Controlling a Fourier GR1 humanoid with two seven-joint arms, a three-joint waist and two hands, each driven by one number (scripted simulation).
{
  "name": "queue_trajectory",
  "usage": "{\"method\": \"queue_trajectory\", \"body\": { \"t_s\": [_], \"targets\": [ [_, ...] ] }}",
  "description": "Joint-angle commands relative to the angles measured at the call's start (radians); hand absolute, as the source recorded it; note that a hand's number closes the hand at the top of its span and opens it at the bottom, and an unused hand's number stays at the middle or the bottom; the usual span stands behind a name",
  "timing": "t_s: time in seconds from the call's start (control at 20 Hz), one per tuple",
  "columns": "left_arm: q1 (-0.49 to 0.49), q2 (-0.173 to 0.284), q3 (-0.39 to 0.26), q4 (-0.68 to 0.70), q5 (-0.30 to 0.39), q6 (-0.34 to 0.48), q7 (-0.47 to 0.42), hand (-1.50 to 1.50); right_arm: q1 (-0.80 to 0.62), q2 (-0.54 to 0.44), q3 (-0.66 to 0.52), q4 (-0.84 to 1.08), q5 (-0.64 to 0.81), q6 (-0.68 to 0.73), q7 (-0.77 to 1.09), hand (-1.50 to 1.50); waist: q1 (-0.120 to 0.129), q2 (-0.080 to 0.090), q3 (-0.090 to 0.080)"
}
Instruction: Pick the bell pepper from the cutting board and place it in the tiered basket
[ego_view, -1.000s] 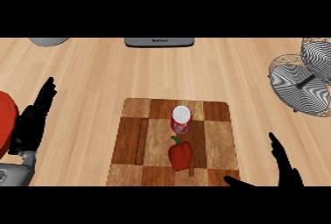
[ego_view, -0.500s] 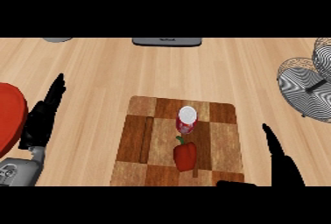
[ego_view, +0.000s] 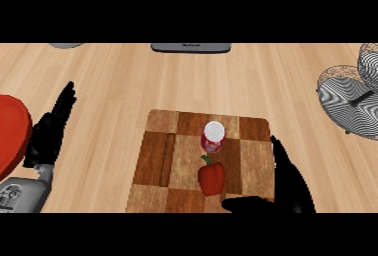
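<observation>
A red bell pepper with a green stem lies on the near half of the checkered wooden cutting board. My right hand is open at the board's right edge, fingers straight and pointing away, thumb reaching in just below the pepper without touching it. The wire tiered basket stands at the far right, partly cut off by the view's edge. My left hand rests open at the left, fingers up.
A small red-and-white can stands on the board just behind the pepper. A red plate shows at the left edge. A dark grey appliance and a grey object sit at the far edge.
My right hand has moved left and forward, coming up against the board's right edge near the pepper. The view has shifted slightly, with the basket sliding further right.
</observation>
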Motion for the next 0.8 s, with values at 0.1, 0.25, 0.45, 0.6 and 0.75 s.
{"method": "queue_trajectory", "body": {
  "t_s": [0.1,0.25,0.45,0.6,0.75],
  "targets": [
    [0.031,-0.025,-0.003,0.019,-0.014,0.013,-0.042,0.0,-0.054,0.101,-0.033,0.064,0.04,0.164,0.238,-1.5,-0.005,-0.001,0.002],
    [0.002,-0.024,-0.016,-0.002,-0.024,0.008,0.003,0.0,-0.041,0.102,-0.007,0.065,0.053,0.176,0.238,-1.5,-0.013,-0.005,0.003],
    [0.005,-0.011,0.015,0.019,-0.002,-0.016,-0.015,0.0,-0.053,0.103,0.067,0.13,0.115,0.118,0.238,-1.5,-0.009,-0.004,0.003],
    [0.004,-0.024,-0.001,0.012,-0.023,0.0,-0.002,0.0,-0.088,0.103,0.041,0.135,0.12,0.169,0.238,-1.5,-0.01,-0.004,0.002],
    [0.0,-0.014,0.027,0.033,-0.007,-0.014,-0.019,0.0,-0.072,0.103,0.08,0.166,0.166,0.149,0.238,-1.5,-0.012,-0.003,0.002]
  ]
}}
